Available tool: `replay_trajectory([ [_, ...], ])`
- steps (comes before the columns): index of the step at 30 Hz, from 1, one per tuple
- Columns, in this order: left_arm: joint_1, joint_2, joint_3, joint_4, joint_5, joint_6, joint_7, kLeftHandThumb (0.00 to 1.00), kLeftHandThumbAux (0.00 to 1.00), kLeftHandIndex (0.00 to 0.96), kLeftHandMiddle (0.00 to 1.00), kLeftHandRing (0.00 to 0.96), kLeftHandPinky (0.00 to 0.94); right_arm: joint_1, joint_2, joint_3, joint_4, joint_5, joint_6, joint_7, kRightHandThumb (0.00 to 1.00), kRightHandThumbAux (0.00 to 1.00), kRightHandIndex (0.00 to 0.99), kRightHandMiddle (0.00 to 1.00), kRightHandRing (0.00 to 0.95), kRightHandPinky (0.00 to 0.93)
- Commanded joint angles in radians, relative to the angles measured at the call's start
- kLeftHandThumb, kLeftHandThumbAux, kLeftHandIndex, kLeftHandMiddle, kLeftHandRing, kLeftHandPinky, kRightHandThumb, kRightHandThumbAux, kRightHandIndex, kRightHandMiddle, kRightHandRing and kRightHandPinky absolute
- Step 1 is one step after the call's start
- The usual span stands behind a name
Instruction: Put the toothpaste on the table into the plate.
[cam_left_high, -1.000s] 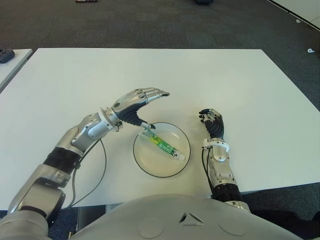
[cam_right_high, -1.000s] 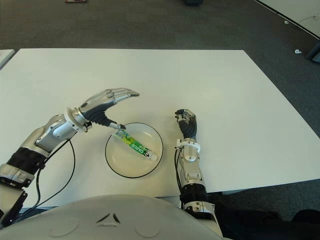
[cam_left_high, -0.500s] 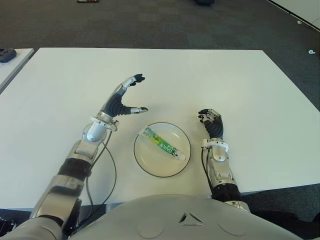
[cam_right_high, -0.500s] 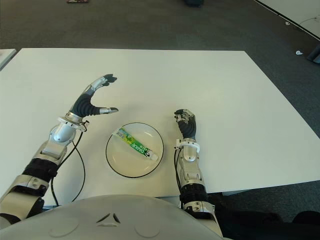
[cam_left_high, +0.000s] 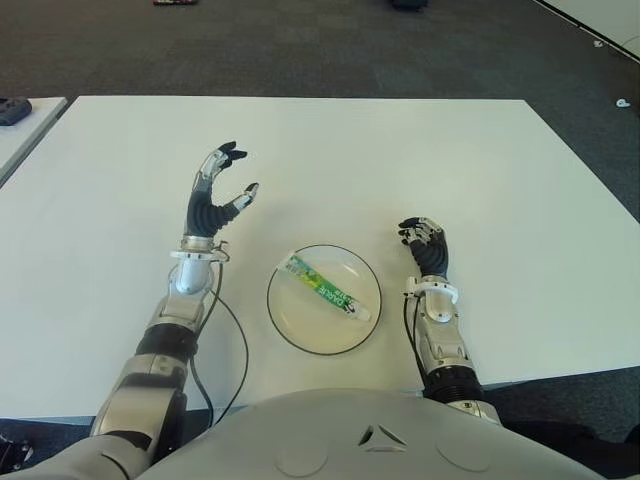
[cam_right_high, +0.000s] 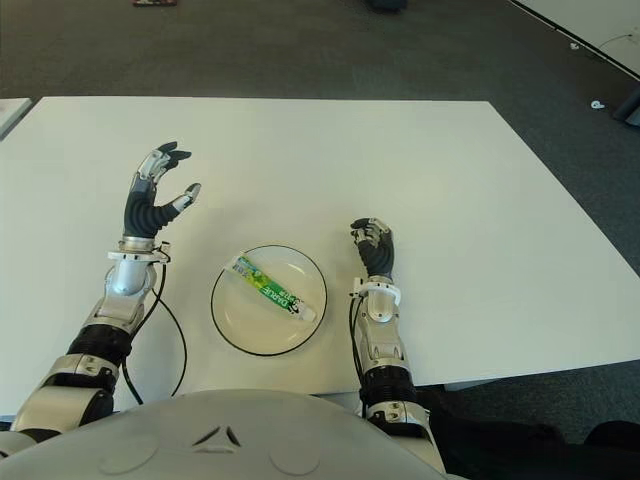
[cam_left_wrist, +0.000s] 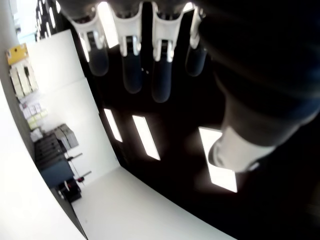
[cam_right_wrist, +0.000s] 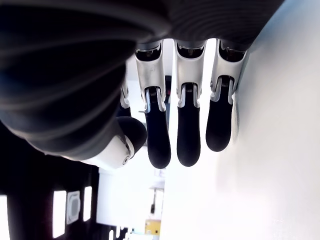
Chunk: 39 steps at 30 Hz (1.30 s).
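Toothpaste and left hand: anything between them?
Only the plate rim and bare table, per both eye views. The toothpaste lies in the plate; the left hand is open.

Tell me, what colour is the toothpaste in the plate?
The toothpaste is green and white, clearest in the left eye view.

Setting: indoor lab or office-type test room. Evidence: broad plain white counter (cam_left_high: 420, 150) standing on dark grey carpet-tile floor (cam_left_high: 300, 45) that fills the far part of the scene. Edge of a second white counter (cam_left_high: 25, 125) at far left, with a small dark object on it. Left wrist view shows rectangular ceiling light panels (cam_left_wrist: 145, 136), a white wall, and stacked shelving or storage units (cam_left_wrist: 57, 150).
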<state>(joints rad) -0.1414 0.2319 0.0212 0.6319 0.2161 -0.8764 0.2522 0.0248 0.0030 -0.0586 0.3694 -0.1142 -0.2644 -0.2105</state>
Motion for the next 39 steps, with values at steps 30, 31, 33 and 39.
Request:
replay_trajectory([
  [30, 0.023, -0.076, 0.012, 0.229, 0.007, 0.039, 0.076, 0.704, 0.720, 0.435, 0.684, 0.693, 0.675, -0.036, -0.001, -0.001, 0.032, 0.002, 0.023, -0.004, 0.707, 0.732, 0.427, 0.467, 0.452, 0.471],
  [31, 0.024, -0.079, 0.012, 0.229, 0.005, 0.040, 0.074, 0.704, 0.720, 0.435, 0.684, 0.691, 0.670, -0.037, -0.001, -0.002, 0.033, 0.002, 0.024, -0.004, 0.707, 0.732, 0.427, 0.468, 0.454, 0.474],
  [33, 0.026, -0.082, 0.011, 0.228, 0.001, 0.043, 0.072, 0.704, 0.720, 0.435, 0.684, 0.689, 0.665, -0.038, -0.003, -0.003, 0.035, 0.002, 0.027, -0.004, 0.707, 0.731, 0.427, 0.469, 0.455, 0.477],
  [39, 0.038, -0.088, 0.005, 0.213, 0.003, 0.073, 0.065, 0.705, 0.719, 0.435, 0.688, 0.678, 0.613, -0.044, -0.006, -0.007, 0.043, 0.004, 0.032, -0.005, 0.709, 0.731, 0.428, 0.476, 0.457, 0.472],
])
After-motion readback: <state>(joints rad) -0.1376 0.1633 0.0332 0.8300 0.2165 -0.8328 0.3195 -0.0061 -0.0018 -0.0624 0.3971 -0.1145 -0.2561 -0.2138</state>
